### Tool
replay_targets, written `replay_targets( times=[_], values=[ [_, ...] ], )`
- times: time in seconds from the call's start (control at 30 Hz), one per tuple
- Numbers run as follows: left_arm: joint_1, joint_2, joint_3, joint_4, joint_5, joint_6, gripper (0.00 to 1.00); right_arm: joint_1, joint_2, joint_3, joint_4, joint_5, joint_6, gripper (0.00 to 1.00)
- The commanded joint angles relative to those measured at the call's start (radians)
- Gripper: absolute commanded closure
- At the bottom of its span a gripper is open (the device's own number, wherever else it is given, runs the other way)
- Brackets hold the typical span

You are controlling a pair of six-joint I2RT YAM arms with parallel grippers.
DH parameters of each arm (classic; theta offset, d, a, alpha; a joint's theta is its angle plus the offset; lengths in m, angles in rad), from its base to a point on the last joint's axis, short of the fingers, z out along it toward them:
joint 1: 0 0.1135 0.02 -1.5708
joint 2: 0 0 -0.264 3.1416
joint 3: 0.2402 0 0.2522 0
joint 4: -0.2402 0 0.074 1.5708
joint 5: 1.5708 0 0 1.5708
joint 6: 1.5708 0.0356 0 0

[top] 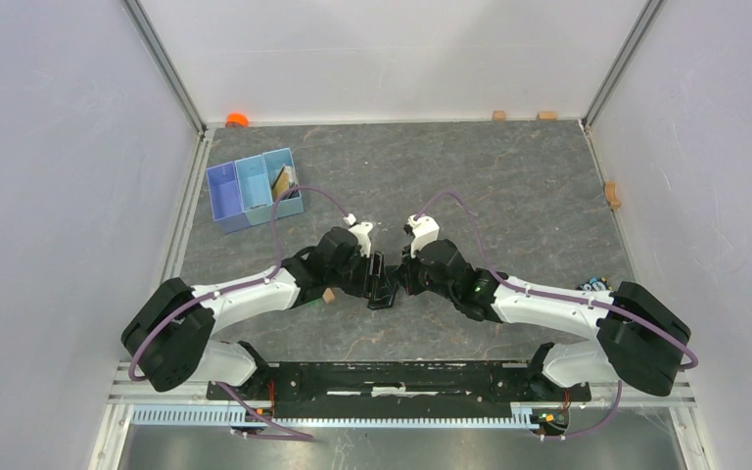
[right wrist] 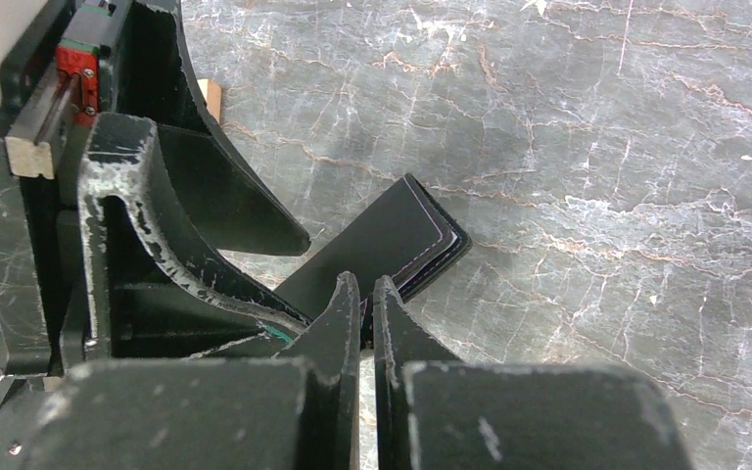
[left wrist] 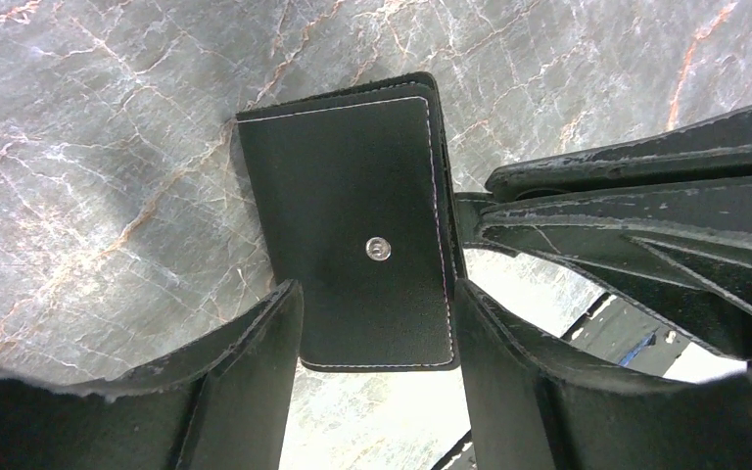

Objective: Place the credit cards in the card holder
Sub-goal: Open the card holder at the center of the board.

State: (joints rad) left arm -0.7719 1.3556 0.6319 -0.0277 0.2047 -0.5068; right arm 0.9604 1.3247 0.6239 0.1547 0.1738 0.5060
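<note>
Marbled grey table [top: 509, 176] lies below the raised card holder [left wrist: 352, 196] at centre, right tool [right wrist: 365, 284] clamped shut on its edge, left tool [left wrist: 374, 291] spread wide astride its end, contact unclear; steady that edge, then lift 1 flap squarely.

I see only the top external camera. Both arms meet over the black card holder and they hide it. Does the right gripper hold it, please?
Observer: Yes. In the right wrist view, the right gripper is shut on one edge of the card holder.
Operator: And the left one?
Observer: In the left wrist view, the left gripper is open and straddles the card holder's near end. I cannot tell if it touches it.
Operator: Does any card show in it?
Observer: No. The left wrist view shows only its black face with a silver snap stud.
</note>
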Motion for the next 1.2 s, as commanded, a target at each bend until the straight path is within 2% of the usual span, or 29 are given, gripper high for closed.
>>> replay_targets(
  times=[0.0,0.23,0.47,0.9,1.17],
  values=[
    [-0.004,0.022,0.044,-0.024,-0.030,0.059,0.36,0.003,-0.013,0.019,0.008,0.033,-0.019,1.00],
    [-0.010,0.024,0.060,-0.047,-0.059,0.090,0.36,0.002,-0.005,0.022,0.005,0.040,-0.024,1.00],
    [-0.013,0.036,0.063,-0.002,0.015,0.068,0.33,0.003,0.005,0.028,0.003,0.040,-0.026,1.00],
    [-0.021,0.040,0.056,0.020,0.025,0.062,0.25,0.004,-0.009,0.017,-0.004,0.043,-0.025,1.00],
    [-0.043,0.060,0.062,-0.027,-0.057,0.106,0.30,0.003,-0.018,0.016,-0.008,0.046,-0.023,1.00]
  ],
)
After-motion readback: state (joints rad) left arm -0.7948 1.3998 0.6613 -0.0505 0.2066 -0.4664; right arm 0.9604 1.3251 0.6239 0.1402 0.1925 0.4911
